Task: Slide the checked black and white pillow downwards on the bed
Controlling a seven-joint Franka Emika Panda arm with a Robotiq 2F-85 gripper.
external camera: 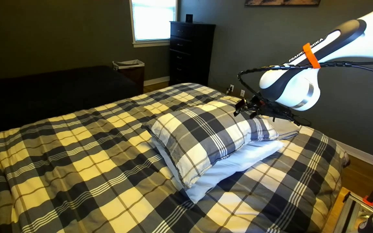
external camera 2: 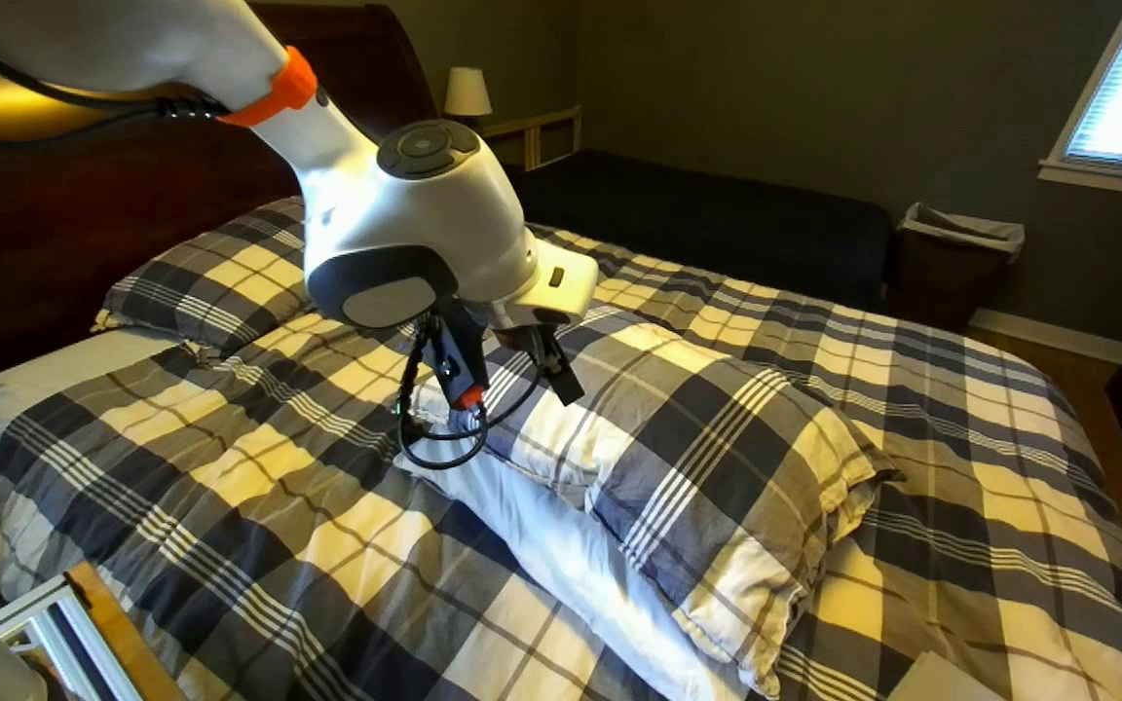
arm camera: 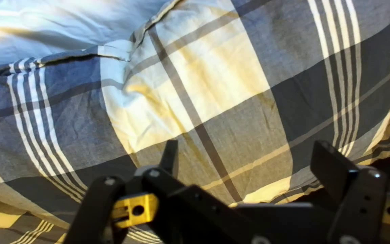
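The plaid pillow (external camera: 199, 132) lies on the bed (external camera: 86, 165) on top of a plain white pillow (external camera: 238, 163), whose edge sticks out along one side. The plaid pillow also shows in an exterior view (external camera 2: 707, 458) and fills much of the wrist view (arm camera: 215, 81). My gripper (external camera 2: 520, 394) is over the headboard-side end of the plaid pillow, fingers pointing down and toward it. In the wrist view the gripper's (arm camera: 244, 145) fingers are wide apart with no fabric visibly pinched between them. Whether the fingertips touch the pillow I cannot tell.
Another plaid pillow (external camera 2: 230, 277) lies by the wooden headboard (external camera 2: 84, 243). A dark bed (external camera 2: 707, 219), a hamper (external camera 2: 955, 263) and a black dresser (external camera: 191, 51) stand beyond. The arm's metal-framed base (external camera: 351, 210) stands beside the bed. A cable loop hangs by the gripper.
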